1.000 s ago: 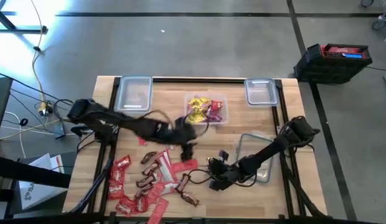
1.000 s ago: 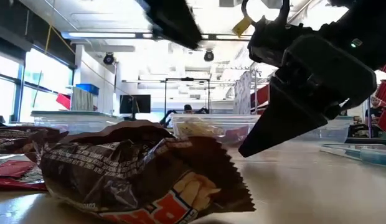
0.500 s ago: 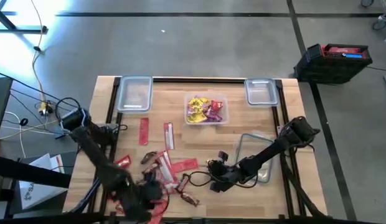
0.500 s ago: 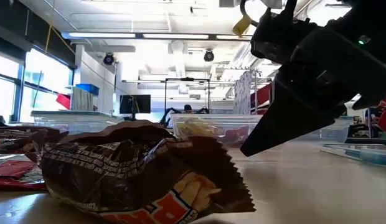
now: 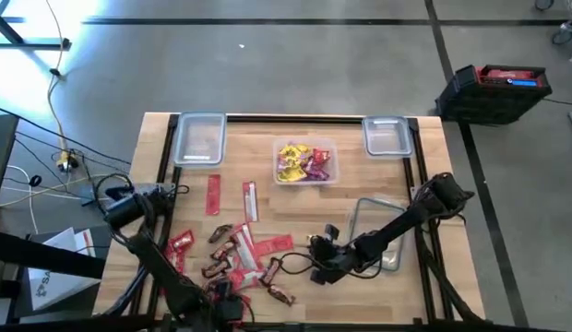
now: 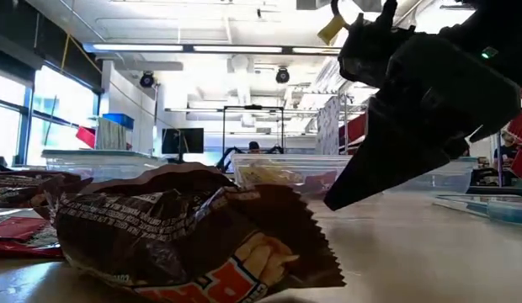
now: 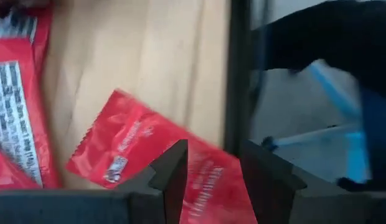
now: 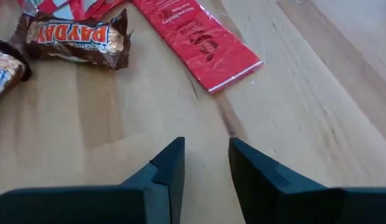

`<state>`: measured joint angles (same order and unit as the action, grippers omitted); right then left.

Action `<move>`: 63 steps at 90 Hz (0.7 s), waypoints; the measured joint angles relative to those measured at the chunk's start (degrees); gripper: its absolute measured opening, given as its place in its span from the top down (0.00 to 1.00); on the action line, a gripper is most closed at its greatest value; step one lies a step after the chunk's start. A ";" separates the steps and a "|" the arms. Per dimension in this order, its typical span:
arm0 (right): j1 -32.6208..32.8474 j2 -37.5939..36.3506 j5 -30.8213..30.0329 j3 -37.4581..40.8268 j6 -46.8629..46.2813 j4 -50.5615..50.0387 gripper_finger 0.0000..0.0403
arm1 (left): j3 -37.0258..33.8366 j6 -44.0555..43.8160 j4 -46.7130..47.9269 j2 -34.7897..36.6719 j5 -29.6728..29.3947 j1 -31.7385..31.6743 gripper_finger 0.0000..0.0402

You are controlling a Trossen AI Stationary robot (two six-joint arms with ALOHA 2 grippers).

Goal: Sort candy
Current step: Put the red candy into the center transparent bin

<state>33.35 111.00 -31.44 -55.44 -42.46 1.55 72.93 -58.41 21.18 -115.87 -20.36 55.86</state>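
— Where is the candy lying?

— Most of it is a loose pile of red packets [image 5: 232, 251] and dark brown mini bars [image 5: 220, 268] toward seven o'clock on the wooden table [image 5: 295, 212], seen from above. Two more red packets [image 5: 213, 194] lie flat and apart from the pile, toward nine o'clock. Yellow and purple-pink sweets [image 5: 303, 161] fill a clear container [image 5: 304, 180] near twelve o'clock.

— And the left gripper?

— The left gripper [image 7: 213, 171] is down at the table's near edge, about six to seven o'clock, over a red packet [image 7: 124, 146] that lies by the edge rail. Its fingers [image 7: 171, 171] stand a narrow gap apart with the packet showing between them; they seem to hold nothing, though the view there is blurred.

— The right one?

— The right gripper [image 8: 205, 163] hangs low over bare wood near five o'clock, beside an empty clear tray [image 5: 374, 231]. Its fingers are slightly parted and grip nothing. Ahead of it lie a brown Payday bar [image 8: 75, 40] and a long red packet [image 8: 196, 40], both clear of the fingers. From table height, another brown bar [image 6: 185, 231] fills the foreground, with the right gripper's dark body [image 6: 412, 109] above the wood behind it.

— Anything else on the table?

— Two empty clear containers [image 5: 198, 138] at the far corners, eleven and one o'clock.
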 joint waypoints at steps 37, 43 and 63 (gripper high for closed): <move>3.60 0.11 -2.62 0.00 -2.55 1.87 0.77 | 0.09 10.29 10.40 -0.44 -9.93 -7.33 0.69; 3.79 0.11 -2.59 0.00 -2.55 1.91 0.77 | 0.08 12.11 11.86 0.27 -7.91 -9.30 0.69; 5.02 0.11 -2.70 0.00 -2.53 2.95 0.77 | -0.02 15.13 12.36 6.24 -2.22 -12.22 0.69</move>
<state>38.37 111.11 -34.14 -55.44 -44.99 4.50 72.90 -43.28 33.54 -109.63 -22.58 43.65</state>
